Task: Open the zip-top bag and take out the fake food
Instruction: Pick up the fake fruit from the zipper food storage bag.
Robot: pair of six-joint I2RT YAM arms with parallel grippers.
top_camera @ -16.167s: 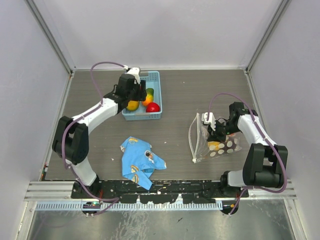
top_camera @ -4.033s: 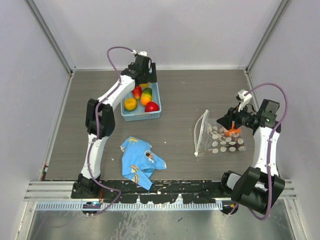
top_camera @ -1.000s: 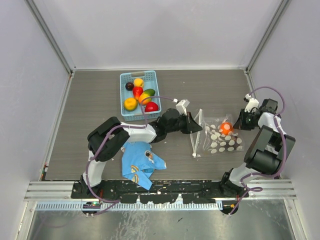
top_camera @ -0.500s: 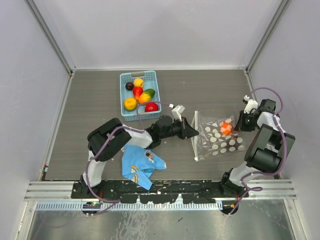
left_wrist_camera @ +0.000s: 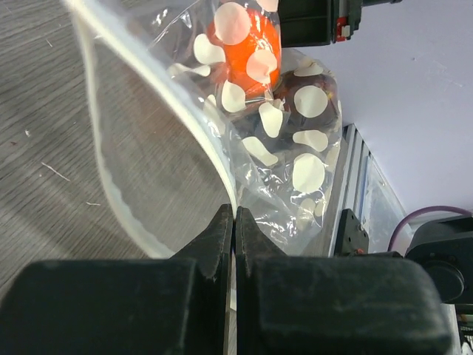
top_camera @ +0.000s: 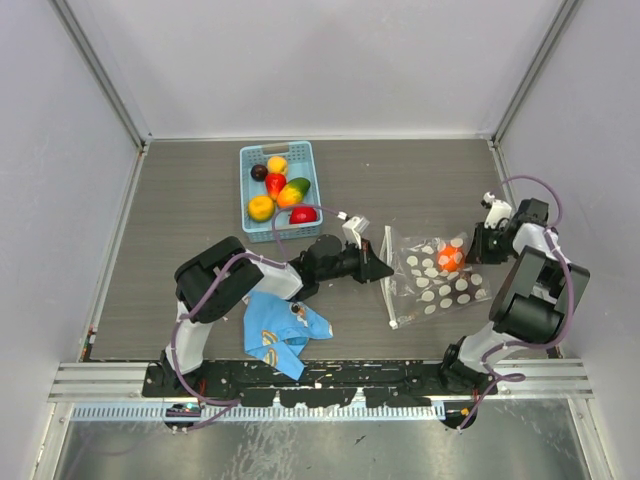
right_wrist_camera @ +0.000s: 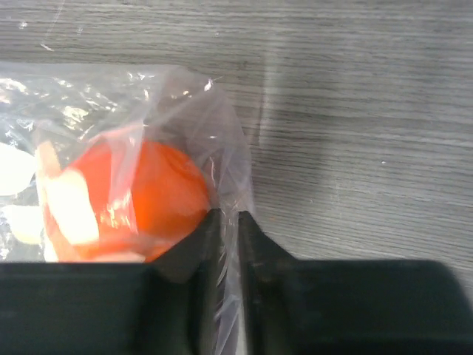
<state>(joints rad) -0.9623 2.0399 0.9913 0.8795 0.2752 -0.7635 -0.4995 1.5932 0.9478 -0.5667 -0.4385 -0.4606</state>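
Blue cloth (top_camera: 283, 325) and basket (top_camera: 244, 195) aside, left gripper (left_wrist_camera: 233, 222) pinching zip-top bag (top_camera: 440, 287) rim, right gripper (right_wrist_camera: 228, 217) barely parted astride its corner

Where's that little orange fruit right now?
In the overhead view the orange fruit sits inside the dotted bag on the right side of the table, at the bag's end nearest the right gripper.
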